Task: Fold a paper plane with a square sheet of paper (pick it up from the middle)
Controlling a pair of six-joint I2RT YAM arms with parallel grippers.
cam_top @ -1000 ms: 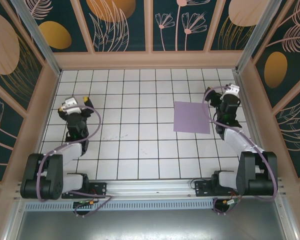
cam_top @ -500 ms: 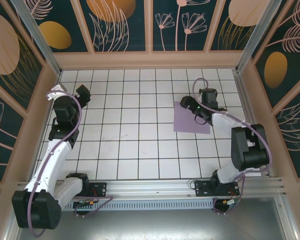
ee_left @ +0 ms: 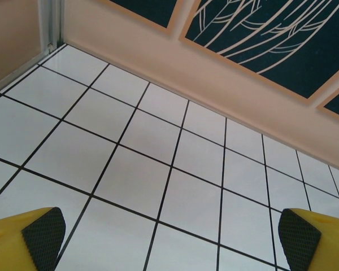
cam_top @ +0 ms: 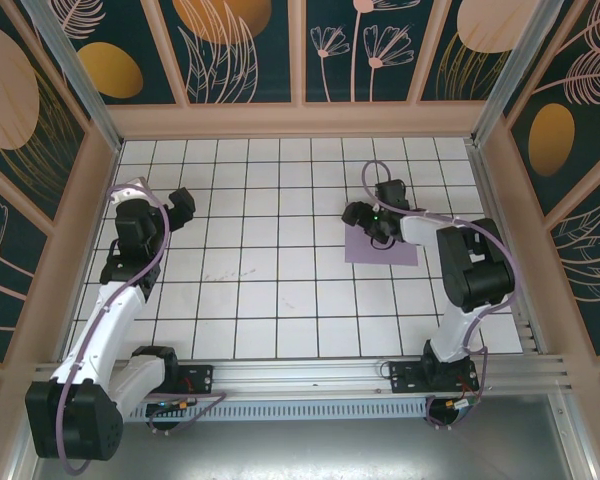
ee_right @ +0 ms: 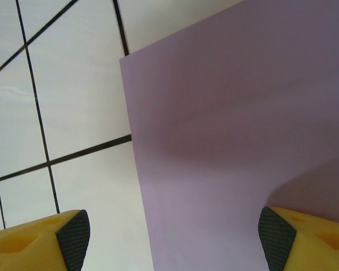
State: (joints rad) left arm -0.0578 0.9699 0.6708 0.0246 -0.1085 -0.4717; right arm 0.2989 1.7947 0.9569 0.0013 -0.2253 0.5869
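One square sheet of paper [cam_top: 395,250] lies flat on the white tiled table [cam_top: 270,290], in the right half, roughly midway between the near edge and the far wall. It is a pale lavender-purple, plain and unmarked, with no crease or fold to be seen, and its edges run almost parallel to the black grid lines. In the right wrist view the sheet [ee_right: 231,113] takes up the right side of the picture: one sharp corner and a straight left edge stand out against the tiles, and a soft darker shadow band crosses its surface. There are two arms and two grippers, each with two yellow fingers tipped with black ribbed pads. The right gripper [cam_top: 365,218] hangs over the sheet's far-left part with its jaws spread wide and nothing clasped. In its own camera the right gripper [ee_right: 175,237] has one finger above bare tile and the other above the paper, with the sheet's left edge running between them; whether either pad touches the paper cannot be told. The left gripper [cam_top: 180,205] sits well away on the left side of the table. The left wrist view shows the left gripper [ee_left: 170,234] with its jaws fully parted over bare tiles and nothing held.
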